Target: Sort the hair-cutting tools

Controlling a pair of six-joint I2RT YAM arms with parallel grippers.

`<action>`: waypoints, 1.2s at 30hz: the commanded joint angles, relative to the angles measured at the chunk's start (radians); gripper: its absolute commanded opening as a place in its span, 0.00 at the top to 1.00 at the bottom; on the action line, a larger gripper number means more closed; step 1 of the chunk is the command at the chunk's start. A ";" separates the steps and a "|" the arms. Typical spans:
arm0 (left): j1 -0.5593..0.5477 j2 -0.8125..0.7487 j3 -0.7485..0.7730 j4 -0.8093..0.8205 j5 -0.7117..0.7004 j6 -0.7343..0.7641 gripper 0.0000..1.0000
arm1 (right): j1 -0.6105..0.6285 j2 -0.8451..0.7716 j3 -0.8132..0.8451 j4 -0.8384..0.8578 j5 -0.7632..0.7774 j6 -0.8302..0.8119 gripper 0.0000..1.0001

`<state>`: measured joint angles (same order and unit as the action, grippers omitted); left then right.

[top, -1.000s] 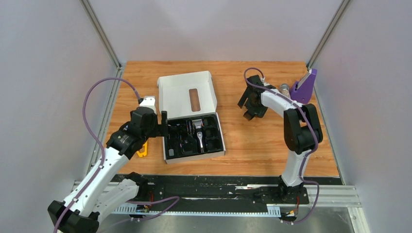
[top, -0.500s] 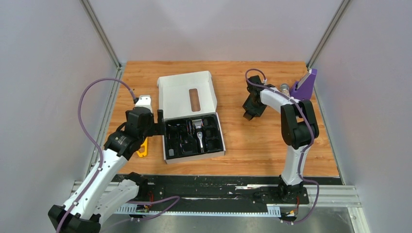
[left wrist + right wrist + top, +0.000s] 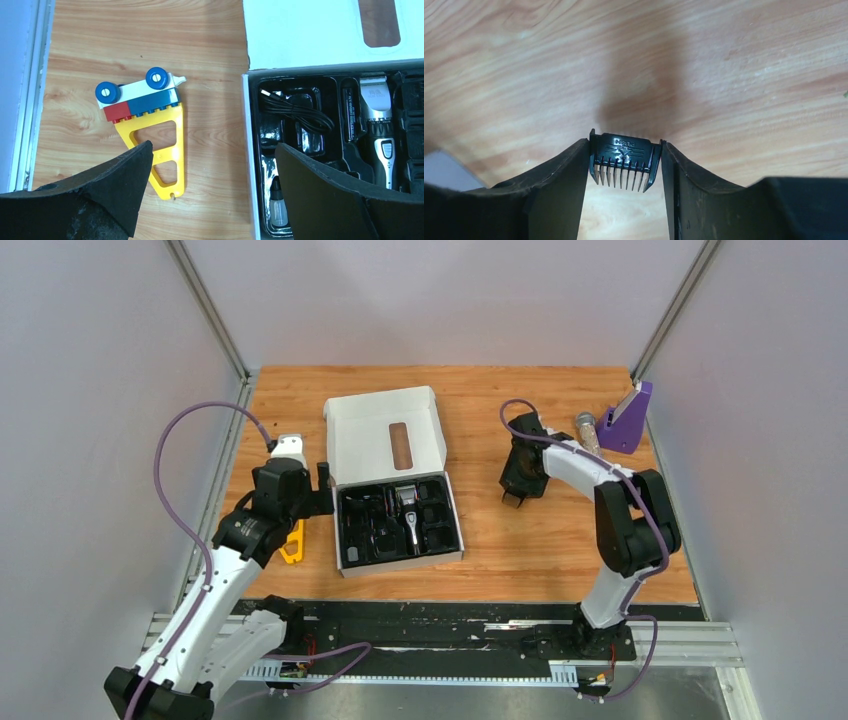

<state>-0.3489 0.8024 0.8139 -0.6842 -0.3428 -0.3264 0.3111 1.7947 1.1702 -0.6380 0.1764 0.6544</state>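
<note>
The comb guard (image 3: 625, 150) sits low in the centre of the right wrist view, teeth pointing down the frame. The right gripper (image 3: 521, 480) is half closed and pinches it at both ends over bare wood, right of centre in the overhead view. The clipper (image 3: 408, 512) lies in the box (image 3: 365, 435), left of centre. The left gripper (image 3: 212, 147) hangs fully spread and empty over the box's left wall, beside the yellow piece (image 3: 179, 140). The guard looks freshly grasped; next it needs carrying left to a free tray slot
</note>
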 commanded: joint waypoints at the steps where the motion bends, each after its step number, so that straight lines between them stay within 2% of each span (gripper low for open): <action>1: 0.021 -0.013 0.005 0.027 -0.029 0.008 0.00 | 0.071 -0.149 -0.020 0.054 0.021 -0.090 0.85; 7: 0.040 -0.023 -0.001 0.031 -0.026 -0.008 0.00 | 0.216 -0.298 -0.050 0.127 0.044 -0.134 0.85; 13: 0.041 -0.044 0.006 0.018 -0.049 0.016 0.00 | 0.385 -0.306 -0.003 0.140 0.052 -0.110 0.84; 20: 0.041 -0.104 -0.004 0.000 -0.023 0.015 0.00 | 0.555 -0.213 0.084 0.122 0.087 -0.018 0.84; 31: 0.042 -0.139 -0.024 0.004 -0.059 0.029 0.00 | 0.720 0.024 0.320 -0.005 0.067 0.052 0.80; 36: 0.042 -0.138 -0.026 0.009 -0.053 0.032 0.00 | 0.787 0.120 0.406 -0.055 0.116 0.062 0.77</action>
<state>-0.3134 0.6712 0.7898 -0.6949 -0.3798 -0.3153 1.0504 1.8591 1.4891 -0.6449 0.2436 0.6857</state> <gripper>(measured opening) 0.999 0.524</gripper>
